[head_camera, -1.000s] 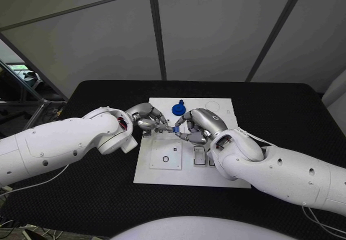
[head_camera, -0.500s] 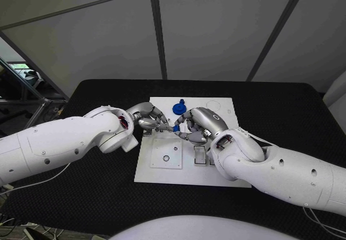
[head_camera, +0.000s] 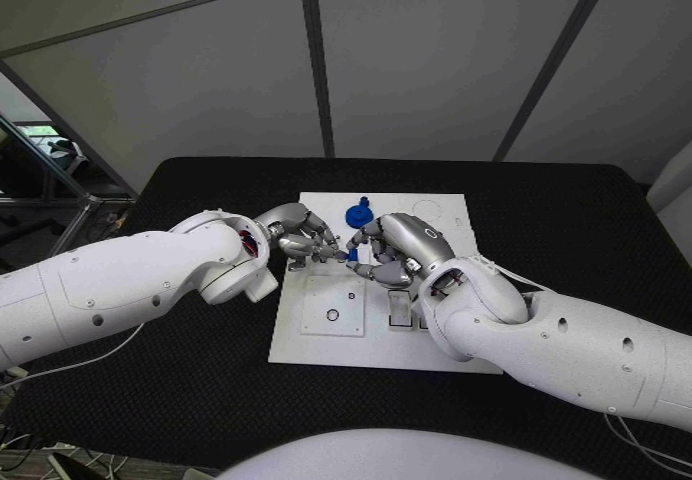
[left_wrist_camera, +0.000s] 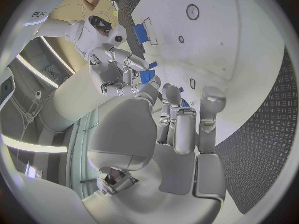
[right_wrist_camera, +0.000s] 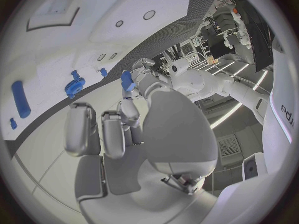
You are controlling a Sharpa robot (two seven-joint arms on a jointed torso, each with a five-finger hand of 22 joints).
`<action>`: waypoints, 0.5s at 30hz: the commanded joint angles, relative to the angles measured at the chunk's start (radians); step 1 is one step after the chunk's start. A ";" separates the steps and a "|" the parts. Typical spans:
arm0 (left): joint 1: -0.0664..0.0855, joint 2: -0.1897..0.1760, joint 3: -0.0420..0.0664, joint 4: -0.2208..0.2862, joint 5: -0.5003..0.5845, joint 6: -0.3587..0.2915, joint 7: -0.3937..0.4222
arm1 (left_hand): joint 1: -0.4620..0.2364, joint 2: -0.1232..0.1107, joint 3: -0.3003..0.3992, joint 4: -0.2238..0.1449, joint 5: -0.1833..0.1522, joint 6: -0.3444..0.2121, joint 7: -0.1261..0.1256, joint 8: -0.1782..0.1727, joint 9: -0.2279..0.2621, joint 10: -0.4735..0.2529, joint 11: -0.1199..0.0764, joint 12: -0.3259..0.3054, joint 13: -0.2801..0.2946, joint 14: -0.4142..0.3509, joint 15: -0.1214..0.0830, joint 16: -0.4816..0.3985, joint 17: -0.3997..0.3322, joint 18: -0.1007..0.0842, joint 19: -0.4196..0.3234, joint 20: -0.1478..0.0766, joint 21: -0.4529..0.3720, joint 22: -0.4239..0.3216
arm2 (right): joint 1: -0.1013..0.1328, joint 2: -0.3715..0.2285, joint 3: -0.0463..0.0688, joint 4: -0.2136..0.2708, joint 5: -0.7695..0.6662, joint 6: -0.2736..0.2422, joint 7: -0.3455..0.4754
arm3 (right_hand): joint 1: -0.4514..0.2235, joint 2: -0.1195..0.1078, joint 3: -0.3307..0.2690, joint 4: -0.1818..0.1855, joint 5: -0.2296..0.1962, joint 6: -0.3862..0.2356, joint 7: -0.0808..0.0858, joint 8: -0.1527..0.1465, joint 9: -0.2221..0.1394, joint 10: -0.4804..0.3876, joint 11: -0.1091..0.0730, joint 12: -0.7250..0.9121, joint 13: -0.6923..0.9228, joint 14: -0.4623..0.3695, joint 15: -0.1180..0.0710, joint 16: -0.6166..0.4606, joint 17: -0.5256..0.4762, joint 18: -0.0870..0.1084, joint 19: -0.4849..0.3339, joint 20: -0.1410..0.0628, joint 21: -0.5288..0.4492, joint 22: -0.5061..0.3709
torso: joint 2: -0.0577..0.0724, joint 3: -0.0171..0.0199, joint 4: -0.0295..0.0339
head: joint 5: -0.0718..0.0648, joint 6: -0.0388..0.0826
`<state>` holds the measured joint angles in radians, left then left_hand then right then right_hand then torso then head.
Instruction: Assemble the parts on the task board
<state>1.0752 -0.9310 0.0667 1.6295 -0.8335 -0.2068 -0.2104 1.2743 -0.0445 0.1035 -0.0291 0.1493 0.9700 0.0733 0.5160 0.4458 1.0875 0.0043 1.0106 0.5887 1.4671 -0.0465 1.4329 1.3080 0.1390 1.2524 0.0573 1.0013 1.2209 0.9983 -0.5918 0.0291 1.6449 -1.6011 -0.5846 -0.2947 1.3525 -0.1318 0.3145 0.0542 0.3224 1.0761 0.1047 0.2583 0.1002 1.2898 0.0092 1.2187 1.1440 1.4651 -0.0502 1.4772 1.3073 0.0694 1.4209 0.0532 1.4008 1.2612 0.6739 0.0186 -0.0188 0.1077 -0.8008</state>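
I see my right hand pinching a small blue part above the task board; my left hand, fingers curled, holds nothing I can make out.

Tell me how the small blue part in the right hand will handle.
The small blue part looks like rigid plastic, so it probably won't flex. Tiny beside the right hand, it is likely light and could twist in the pinch. Its blocky shape suggests it would slide, not roll, if dropped.

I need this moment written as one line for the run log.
right hand: pinches small blue part | left hand: fingers close by the part, contact unclear | blue round part: on task board
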 commanded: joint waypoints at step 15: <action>0.001 -0.001 0.000 0.003 -0.006 -0.011 -0.002 | 0.005 0.003 -0.003 0.008 0.002 -0.007 -0.002 0.010 0.002 0.013 -0.003 0.013 0.013 0.022 -0.008 0.010 0.038 -0.017 0.013 0.002 0.016 0.008 | 0.002 0.008 0.001 -0.017 -0.016 0.015 0.003 | 0.004 0.012 0.003 0.004 0.005 0.018 -0.014 0.004 0.028 0.005 0.001 -0.003 -0.003 0.074 -0.007 -0.001 0.128 -0.005 0.002 -0.001 0.005 0.001 | -0.001 -0.0009 0.0007 | 0.001 -0.005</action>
<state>1.0749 -0.9310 0.0667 1.6302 -0.8342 -0.2125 -0.2112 1.2742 -0.0445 0.1006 -0.0262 0.1494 0.9700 0.0732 0.5199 0.4466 1.0912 0.0006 1.0214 0.6012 1.4671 -0.0465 1.4405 1.3079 0.1388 1.2598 0.0574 1.0134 1.2275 0.9986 -0.5854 0.0294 1.6308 -1.6038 -0.5785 -0.2939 1.3531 -0.1312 0.3143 0.0541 0.3224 1.0760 0.1045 0.2571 0.1003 1.2898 0.0092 1.2187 1.1419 1.4651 -0.0502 1.4772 1.3079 0.0695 1.4208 0.0533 1.4008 1.2611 0.6733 0.0176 -0.0183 0.1090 -0.8059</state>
